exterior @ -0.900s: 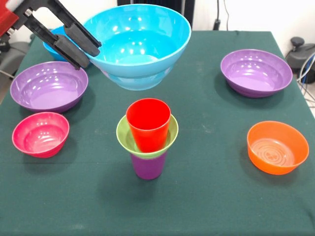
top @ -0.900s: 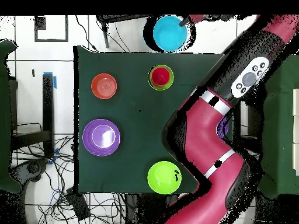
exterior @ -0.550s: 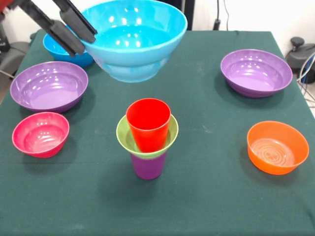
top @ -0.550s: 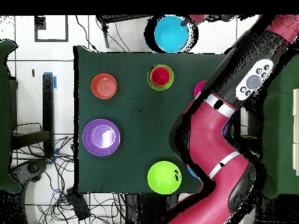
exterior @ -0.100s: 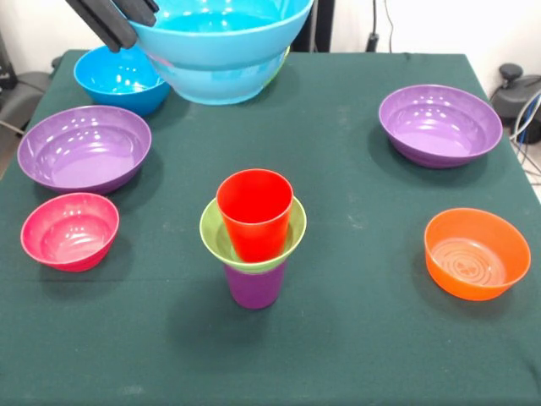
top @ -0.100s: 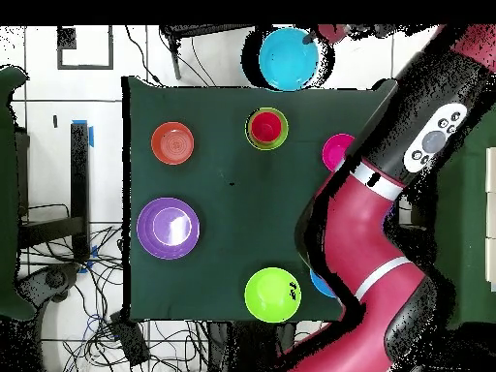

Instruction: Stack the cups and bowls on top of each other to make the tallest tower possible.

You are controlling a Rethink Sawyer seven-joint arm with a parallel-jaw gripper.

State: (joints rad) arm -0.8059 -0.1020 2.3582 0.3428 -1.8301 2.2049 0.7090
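Big blue bowl [exterior @ -0.100s: 221, 42] held aloft by rim, jaws clamped on it, by table edge near cup tower.

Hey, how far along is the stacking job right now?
Done: a tower stands mid-table, the purple cup at the bottom, a small green bowl on it and the red cup inside. In hand: the gripper holds the large blue bowl by its rim, lifted off the table. Left: two purple bowls, the pink, orange, small blue and other green bowls sit unstacked.
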